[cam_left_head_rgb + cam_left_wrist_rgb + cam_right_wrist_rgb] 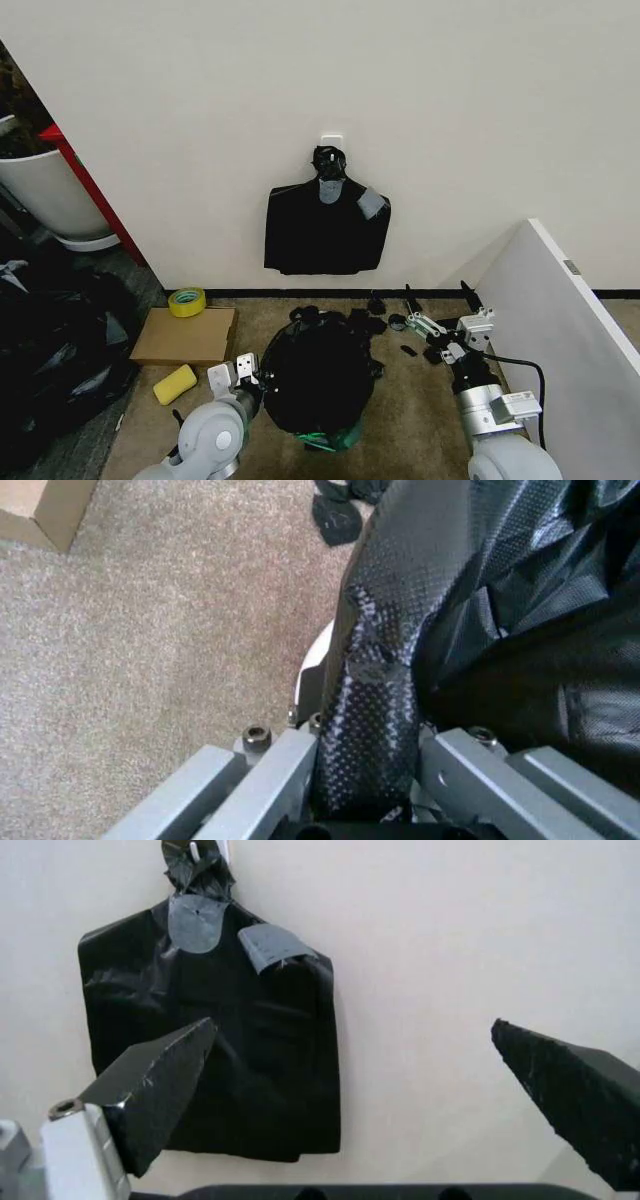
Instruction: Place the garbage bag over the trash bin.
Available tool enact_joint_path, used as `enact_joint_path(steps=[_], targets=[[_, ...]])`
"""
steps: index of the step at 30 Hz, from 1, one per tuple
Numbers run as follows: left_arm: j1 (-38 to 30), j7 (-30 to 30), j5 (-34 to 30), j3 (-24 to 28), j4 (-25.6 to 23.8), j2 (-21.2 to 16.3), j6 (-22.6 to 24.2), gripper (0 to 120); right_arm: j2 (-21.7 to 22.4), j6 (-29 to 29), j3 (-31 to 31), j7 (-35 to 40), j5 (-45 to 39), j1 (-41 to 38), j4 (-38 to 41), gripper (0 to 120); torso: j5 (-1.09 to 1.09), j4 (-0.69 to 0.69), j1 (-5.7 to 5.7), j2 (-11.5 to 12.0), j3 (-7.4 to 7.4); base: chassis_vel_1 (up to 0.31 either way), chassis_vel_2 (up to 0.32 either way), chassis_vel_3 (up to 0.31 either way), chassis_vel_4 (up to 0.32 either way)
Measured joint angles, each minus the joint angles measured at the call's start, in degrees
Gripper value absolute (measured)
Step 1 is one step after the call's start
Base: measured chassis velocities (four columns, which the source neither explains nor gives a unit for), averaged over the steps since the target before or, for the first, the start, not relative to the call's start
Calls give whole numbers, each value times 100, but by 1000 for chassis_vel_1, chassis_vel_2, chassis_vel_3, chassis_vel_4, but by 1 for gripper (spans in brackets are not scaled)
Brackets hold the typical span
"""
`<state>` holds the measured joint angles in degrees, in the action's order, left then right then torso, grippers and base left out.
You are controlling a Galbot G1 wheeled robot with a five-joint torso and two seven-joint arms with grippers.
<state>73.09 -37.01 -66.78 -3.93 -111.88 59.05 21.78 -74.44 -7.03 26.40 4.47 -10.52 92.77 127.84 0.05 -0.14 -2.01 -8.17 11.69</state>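
The black garbage bag is draped over the trash bin, whose greenish lower part shows under the bag's hem, on the carpet in front of me. My left gripper is at the bag's left side, shut on a fold of the plastic. In the left wrist view that fold of the garbage bag runs between the fingers, and a sliver of the bin's white rim shows beside it. My right gripper hangs open to the right of the bin, empty, facing the wall.
A flat bundle of black bags hangs on the wall. Black scraps lie behind the bin. A cardboard box, tape roll and yellow sponge lie at left. White partition at right, white tub far left.
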Motion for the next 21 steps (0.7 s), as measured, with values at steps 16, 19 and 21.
enact_joint_path(steps=[16,19,21], targets=[[-115,258,315,-74,-248,-62,-373,55,3,63,-15,-40,-104,87,109,100,-2,-1,0,0,1,0,0,0,0],[-113,308,327,-88,-325,-100,-374,67,5,68,-2,-42,-115,91,146,100,-2,-1,0,0,0,0,0,0,0],[-80,350,350,-96,-359,-117,-375,75,4,68,3,-44,-113,111,169,100,-2,-1,0,0,0,0,0,0,0]])
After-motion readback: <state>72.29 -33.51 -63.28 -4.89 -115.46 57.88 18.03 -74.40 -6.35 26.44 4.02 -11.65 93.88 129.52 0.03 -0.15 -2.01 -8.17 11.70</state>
